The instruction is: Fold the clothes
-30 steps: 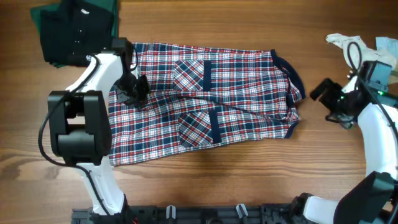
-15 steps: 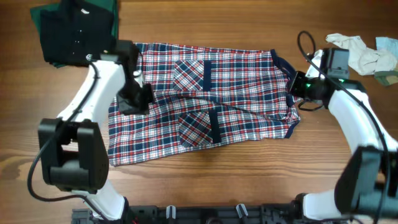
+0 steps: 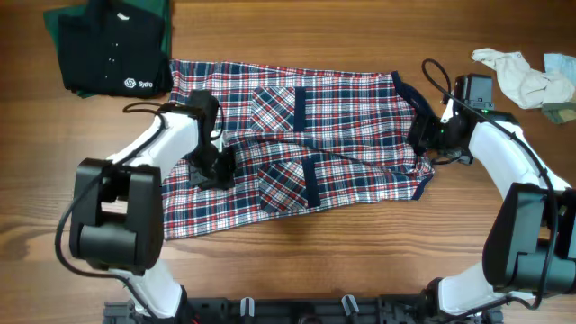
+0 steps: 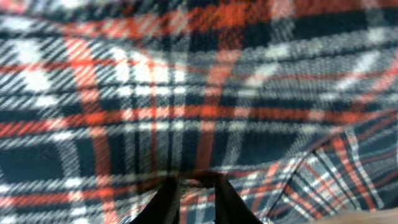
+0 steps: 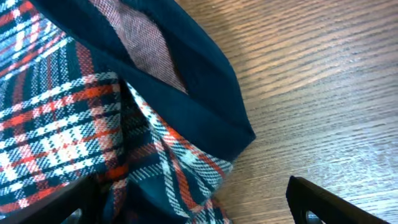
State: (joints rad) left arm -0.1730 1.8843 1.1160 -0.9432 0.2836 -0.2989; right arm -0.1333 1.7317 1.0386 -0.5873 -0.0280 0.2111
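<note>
The plaid shirt (image 3: 342, 135) lay flat and spread wide across the middle of the top view, on the wooden table (image 3: 297, 270). The two square pockets faced up, and the dark blue collar (image 3: 430, 115) sat at the right end. The hem pointed to the left side of the frame. No fold had been made yet, so I think the job was only at its start

The left claw (image 3: 211, 169) was pressed down on the cloth at the left middle of the shirt. In its own camera the plaid filled the whole picture. Its two fingers (image 4: 166, 200) stood very close together at the bottom edge, with a little bump of cloth between them. It looked like it was pinching the shirt, most likely to lift that side over

The right claw (image 3: 421, 135) was at the right end, just by the collar. In its own camera the blue collar (image 5: 186, 81) lay between its fingers (image 5: 320, 200), which were spread wide and held nothing. I think it sat there so it could grab the collar and help with the fold

A dark folded shirt with a small white logo (image 3: 108, 54) rested at the upper left of the top view. A pale crumpled cloth (image 3: 522, 76) waited at the upper right, well apart from the plaid shirt
</note>
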